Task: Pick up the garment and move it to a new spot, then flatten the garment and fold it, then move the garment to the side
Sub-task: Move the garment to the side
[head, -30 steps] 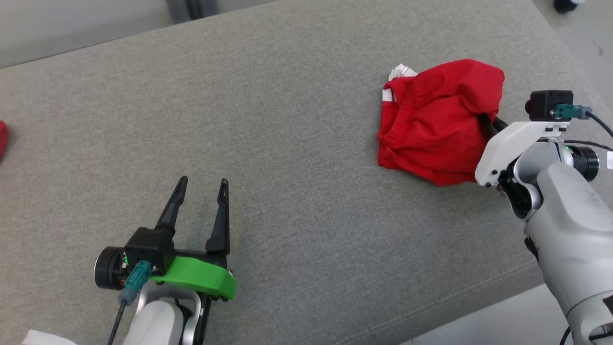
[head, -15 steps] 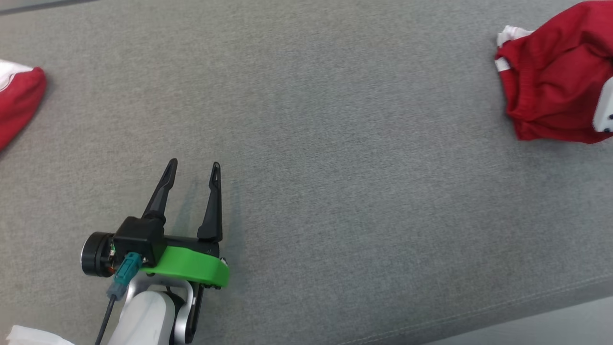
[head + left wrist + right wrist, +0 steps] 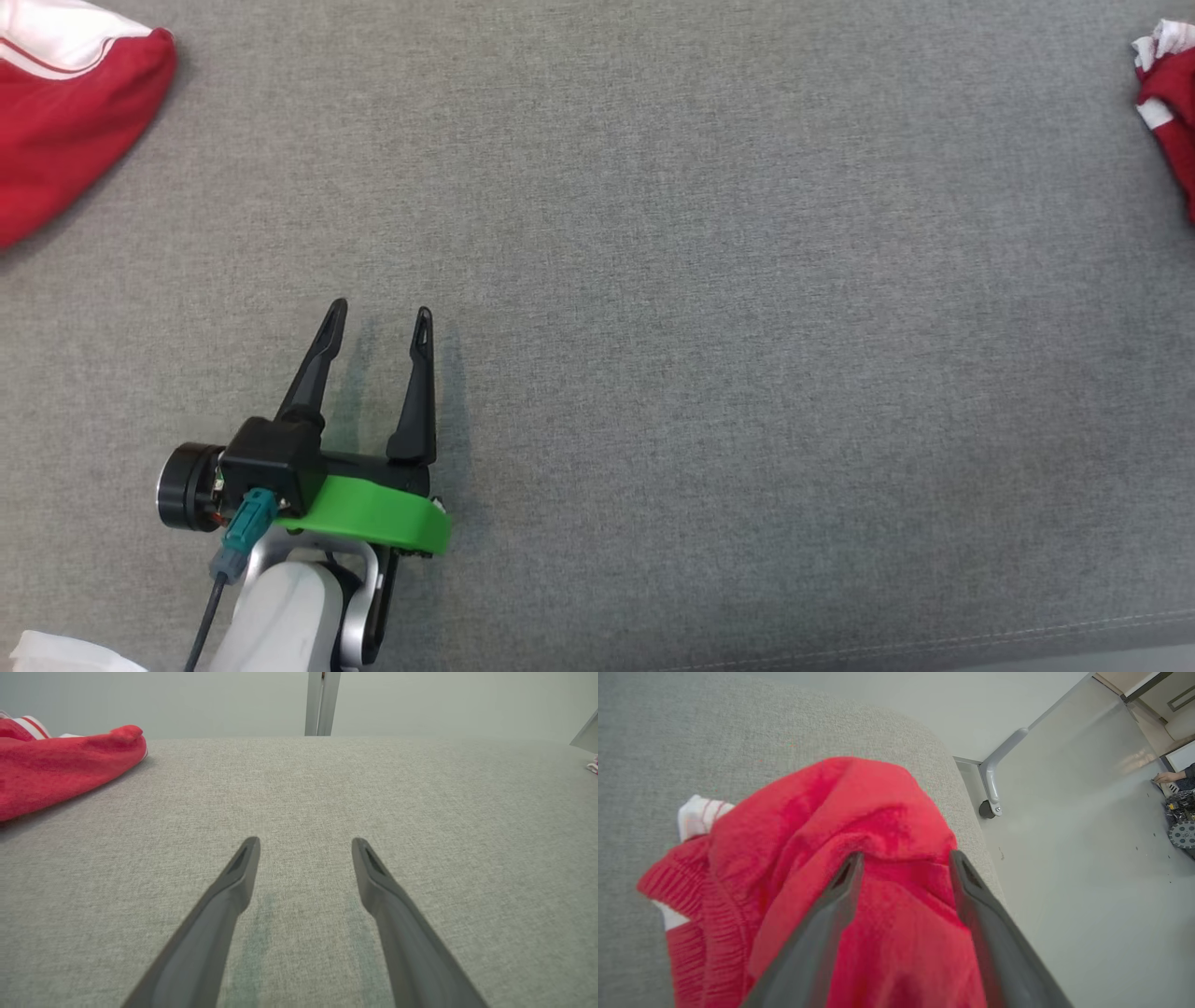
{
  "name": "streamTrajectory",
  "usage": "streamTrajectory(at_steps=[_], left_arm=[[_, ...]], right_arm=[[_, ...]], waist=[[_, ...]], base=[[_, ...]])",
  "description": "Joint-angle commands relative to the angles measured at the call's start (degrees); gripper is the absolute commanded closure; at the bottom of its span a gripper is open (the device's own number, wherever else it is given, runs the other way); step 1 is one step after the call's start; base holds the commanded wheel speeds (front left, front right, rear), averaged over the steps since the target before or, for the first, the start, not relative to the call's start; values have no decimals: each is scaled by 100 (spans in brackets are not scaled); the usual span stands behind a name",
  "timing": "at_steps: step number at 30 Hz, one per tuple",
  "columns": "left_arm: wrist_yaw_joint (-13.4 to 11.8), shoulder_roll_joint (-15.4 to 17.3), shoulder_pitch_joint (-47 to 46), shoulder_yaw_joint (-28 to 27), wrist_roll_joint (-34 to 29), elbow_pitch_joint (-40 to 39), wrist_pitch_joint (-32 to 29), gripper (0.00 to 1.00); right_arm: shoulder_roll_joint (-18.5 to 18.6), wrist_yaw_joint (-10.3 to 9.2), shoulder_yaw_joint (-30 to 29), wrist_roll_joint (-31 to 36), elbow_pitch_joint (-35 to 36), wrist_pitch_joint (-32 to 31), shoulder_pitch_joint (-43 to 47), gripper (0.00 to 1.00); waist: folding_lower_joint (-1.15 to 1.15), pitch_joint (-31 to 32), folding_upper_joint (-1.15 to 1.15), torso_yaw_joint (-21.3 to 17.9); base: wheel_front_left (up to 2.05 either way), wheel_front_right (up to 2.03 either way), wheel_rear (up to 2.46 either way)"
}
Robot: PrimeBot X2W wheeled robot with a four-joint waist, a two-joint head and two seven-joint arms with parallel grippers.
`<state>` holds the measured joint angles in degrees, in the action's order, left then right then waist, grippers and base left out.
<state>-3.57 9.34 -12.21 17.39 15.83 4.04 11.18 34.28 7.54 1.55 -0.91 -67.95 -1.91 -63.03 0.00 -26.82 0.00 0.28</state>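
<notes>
Garment [image 3: 878, 802] rests by the cushion's [image 3: 653, 280] right edge, likely put aside. Left gripper [image 3: 380, 308] and right gripper [image 3: 904, 856] gape wide; next, lift away.

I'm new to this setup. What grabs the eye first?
A crumpled red garment lies at the edge of the grey cushion, before the open right end effector. A second red garment lies upper left in the head view, with the green-collared left end effector open lower left.

A grey fabric-covered surface [image 3: 709, 280] meets a pale wall [image 3: 187, 700] and a smooth grey floor [image 3: 1064, 882].
</notes>
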Motion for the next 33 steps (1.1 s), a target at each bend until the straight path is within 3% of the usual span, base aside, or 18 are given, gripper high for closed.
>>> streamTrajectory(at_steps=[1,12,22,33], left_arm=[[-43,-5,-87,6,-19,21,35,0],[0,-56,-146,-26,165,262,116,0],[-135,-127,-323,-505,351,813,364,0],[-80,-338,281,-914,320,1138,403,0]], right_arm=[[-3,-11,-47,74,-34,64,-76,0],[-529,-11,-159,451,70,530,31,0],[-1258,-11,64,-14,340,1297,468,0],[-1976,-11,262,-579,1545,1687,1844,0]], waist=[[0,-17,0,49],[0,429,0,-43],[0,1201,0,53],[0,2092,0,263]], base=[[0,0,0],[0,0,0],[0,0,0],[0,0,0]])
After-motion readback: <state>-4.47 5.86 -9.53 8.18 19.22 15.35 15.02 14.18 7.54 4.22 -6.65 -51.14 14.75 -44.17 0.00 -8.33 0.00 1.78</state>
